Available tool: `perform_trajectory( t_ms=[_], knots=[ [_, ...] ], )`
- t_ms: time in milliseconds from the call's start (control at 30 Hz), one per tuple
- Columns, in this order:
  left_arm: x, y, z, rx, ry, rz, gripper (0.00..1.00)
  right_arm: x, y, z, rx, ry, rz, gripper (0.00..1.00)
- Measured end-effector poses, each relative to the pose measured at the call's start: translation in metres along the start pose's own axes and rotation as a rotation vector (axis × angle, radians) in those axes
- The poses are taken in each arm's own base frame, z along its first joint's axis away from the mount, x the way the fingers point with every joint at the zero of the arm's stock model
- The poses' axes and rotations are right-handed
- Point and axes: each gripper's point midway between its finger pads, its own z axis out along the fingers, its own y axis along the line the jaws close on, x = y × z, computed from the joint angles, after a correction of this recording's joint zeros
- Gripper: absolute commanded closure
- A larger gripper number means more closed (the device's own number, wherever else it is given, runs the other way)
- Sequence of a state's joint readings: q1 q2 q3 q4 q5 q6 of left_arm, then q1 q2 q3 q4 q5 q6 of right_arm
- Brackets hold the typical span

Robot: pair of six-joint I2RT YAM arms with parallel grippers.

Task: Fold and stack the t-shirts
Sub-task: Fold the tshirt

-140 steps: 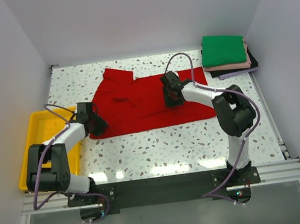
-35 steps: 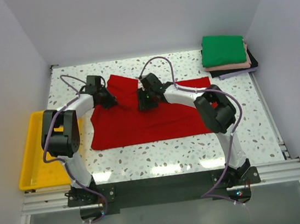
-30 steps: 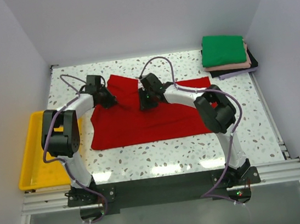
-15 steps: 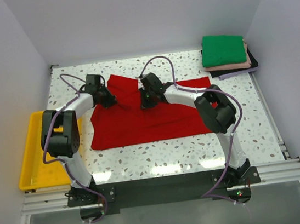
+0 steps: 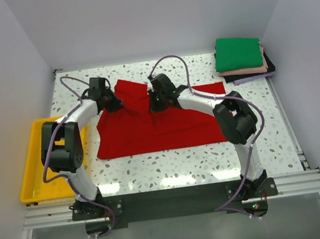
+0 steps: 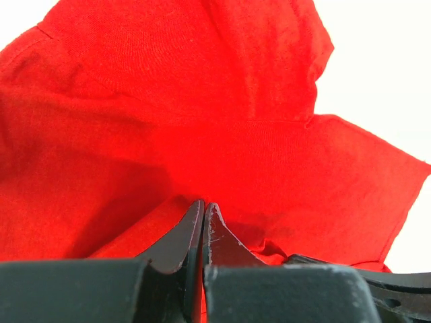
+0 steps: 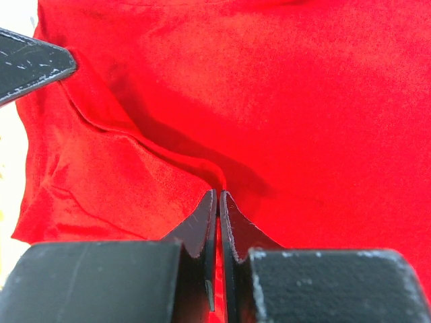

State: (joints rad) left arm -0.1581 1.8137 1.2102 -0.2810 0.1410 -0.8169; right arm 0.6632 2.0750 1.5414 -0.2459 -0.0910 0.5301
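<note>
A bright red t-shirt (image 5: pixel 154 123) lies spread over the middle of the speckled table. My left gripper (image 5: pixel 114 104) is at its far left part, near the sleeve. In the left wrist view its jaws (image 6: pixel 203 206) are shut, with red cloth (image 6: pixel 202 101) pinched between them. My right gripper (image 5: pixel 157 103) is at the shirt's far edge near the middle. Its jaws (image 7: pixel 218 195) are shut on a fold of the red cloth (image 7: pixel 303 101). At the far right corner stands a stack of folded t-shirts: green (image 5: pixel 237 53) on top, pale pink (image 5: pixel 261 69), dark (image 5: pixel 270 62) and lavender (image 5: pixel 248 79) below.
A yellow plastic tray (image 5: pixel 35 165) sits at the table's left edge beside the left arm. White walls close in the table on three sides. The tip of the other gripper's finger (image 7: pixel 30 62) shows at the upper left of the right wrist view.
My right gripper has shut on the red cloth. My left gripper has shifted toward the far side and my right gripper to the left, and the shirt's far edge has bunched between them.
</note>
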Motion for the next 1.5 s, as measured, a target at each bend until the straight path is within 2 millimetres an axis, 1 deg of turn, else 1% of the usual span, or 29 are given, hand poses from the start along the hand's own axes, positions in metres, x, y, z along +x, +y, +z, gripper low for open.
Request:
perform_trajectory(
  t_ms=[267, 567, 600, 633, 733, 767, 800, 833, 867, 900, 967, 1033, 1133, 1233, 1367, 1433, 1500],
  knots=[
    [-0.003, -0.001, -0.007, -0.005, -0.014, 0.0, 1.0, -0.001, 0.001, -0.001, -0.006, 0.0, -0.012, 0.99],
    [-0.003, 0.0, -0.007, -0.008, -0.012, 0.002, 1.0, -0.001, -0.001, -0.001, 0.003, -0.003, -0.02, 0.98],
    [-0.002, 0.0, -0.007, -0.006, -0.01, 0.007, 0.98, -0.001, -0.003, -0.001, 0.011, -0.005, -0.02, 0.97],
    [-0.002, 0.0, -0.006, -0.003, -0.008, 0.011, 0.96, -0.002, -0.004, -0.001, 0.02, -0.008, -0.02, 0.96],
    [0.0, 0.0, 0.0, 0.005, 0.007, 0.027, 0.82, -0.001, -0.009, -0.001, 0.047, -0.01, -0.017, 0.83],
    [0.001, 0.0, 0.003, 0.006, 0.012, 0.032, 0.7, -0.001, -0.011, -0.001, 0.055, -0.009, -0.017, 0.79],
    [0.001, 0.0, 0.007, 0.009, 0.016, 0.041, 0.65, -0.001, -0.013, -0.001, 0.064, -0.01, -0.015, 0.7],
    [0.0, 0.0, 0.009, 0.012, 0.018, 0.049, 0.6, -0.001, -0.015, -0.001, 0.077, -0.015, -0.011, 0.65],
    [0.0, -0.001, 0.011, 0.015, 0.021, 0.053, 0.53, -0.002, -0.017, -0.001, 0.087, -0.017, -0.012, 0.62],
    [-0.002, -0.002, 0.013, 0.021, 0.02, 0.058, 0.51, -0.003, -0.02, -0.001, 0.096, -0.021, -0.012, 0.57],
    [-0.007, -0.005, 0.014, 0.037, 0.013, 0.064, 0.46, -0.005, -0.025, -0.001, 0.112, -0.029, -0.008, 0.54],
    [-0.016, -0.008, 0.013, 0.049, -0.004, 0.067, 0.45, -0.007, -0.034, -0.004, 0.127, -0.03, 0.001, 0.53],
    [-0.039, -0.019, 0.012, 0.069, -0.047, 0.076, 0.45, -0.016, -0.054, -0.014, 0.156, -0.04, 0.033, 0.52],
    [-0.079, -0.04, 0.017, 0.094, -0.127, 0.12, 0.45, -0.035, -0.078, -0.031, 0.18, -0.077, 0.072, 0.52],
    [-0.128, -0.066, 0.034, 0.106, -0.222, 0.196, 0.46, -0.059, -0.109, -0.053, 0.212, -0.132, 0.114, 0.52],
    [-0.146, -0.071, 0.045, 0.09, -0.261, 0.237, 0.46, -0.068, -0.123, -0.061, 0.229, -0.153, 0.128, 0.52],
    [-0.161, -0.071, 0.06, 0.06, -0.287, 0.281, 0.46, -0.073, -0.133, -0.065, 0.241, -0.162, 0.132, 0.52]
  ],
)
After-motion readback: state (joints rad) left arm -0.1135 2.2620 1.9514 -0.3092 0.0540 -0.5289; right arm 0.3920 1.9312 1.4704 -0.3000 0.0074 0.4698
